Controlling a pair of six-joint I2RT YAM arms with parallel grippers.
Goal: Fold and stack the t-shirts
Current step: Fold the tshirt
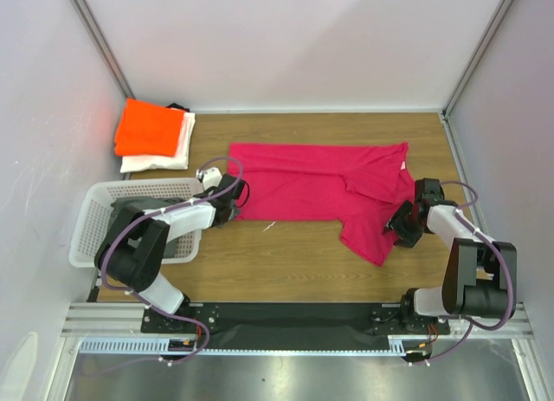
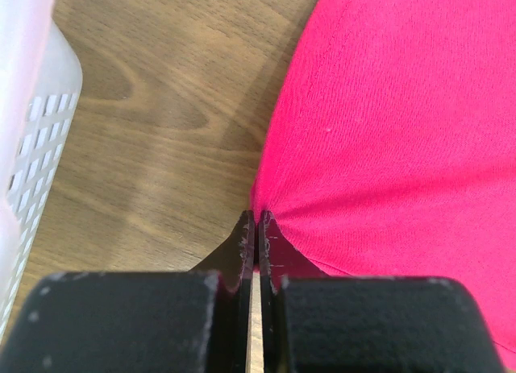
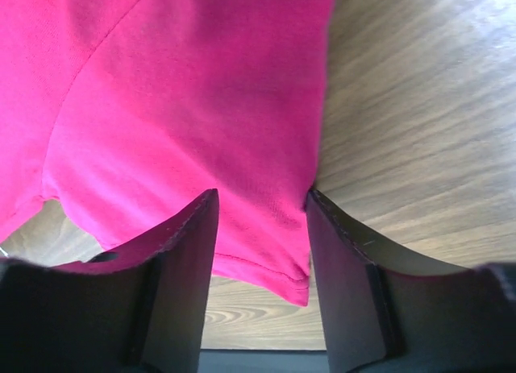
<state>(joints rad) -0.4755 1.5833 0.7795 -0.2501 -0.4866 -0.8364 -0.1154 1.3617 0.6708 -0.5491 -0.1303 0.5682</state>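
Note:
The magenta-pink t-shirt [image 1: 320, 183] lies spread across the wooden table, its right part folded over toward the front. My left gripper [image 1: 235, 198] is shut on the shirt's left edge; in the left wrist view the cloth [image 2: 387, 131] puckers into the closed tips of that gripper [image 2: 256, 221]. My right gripper [image 1: 401, 224] stands open over the shirt's right front corner. In the right wrist view a hemmed flap of the shirt [image 3: 193, 115] hangs between the spread fingers of the gripper [image 3: 260, 204], and the right finger [image 3: 339, 252] sits beside the cloth's edge. The orange t-shirt [image 1: 149, 128] lies folded on the folded white t-shirt [image 1: 169, 156] at the back left.
A white lattice basket [image 1: 86, 212] stands at the left front beside the left arm, and its wall [image 2: 28, 123] shows close to the left gripper. Grey walls enclose the table on the left, back and right. Bare wood [image 1: 286, 245] lies in front of the shirt.

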